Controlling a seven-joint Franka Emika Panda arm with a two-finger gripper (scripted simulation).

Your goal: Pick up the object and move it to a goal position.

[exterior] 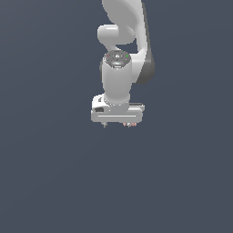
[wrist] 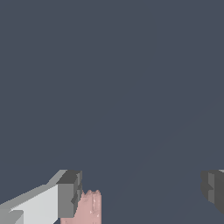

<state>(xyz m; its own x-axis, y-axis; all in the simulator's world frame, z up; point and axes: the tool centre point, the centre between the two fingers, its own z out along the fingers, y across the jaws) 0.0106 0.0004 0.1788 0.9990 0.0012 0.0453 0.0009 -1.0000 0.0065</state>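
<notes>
Hanging over the dark grey surface (exterior: 50, 182): white arm (exterior: 119, 77) w/ hand (exterior: 117, 124) pointing down.
Hand's jaws stand wide apart; wrist view shows salmon-pink object (wrist: 87, 209) partly hidden behind one finger (wrist: 68, 194), well apart from the other finger (wrist: 213, 188). Ext. view: pink bits just under hand's body.

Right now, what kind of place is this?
Most likely a bare simulator scene, not a real room: a flat, featureless grey-blue floor fills both views, with only a white robot arm, its tool spread wide, and a small pink blob partly behind one finger.
</notes>
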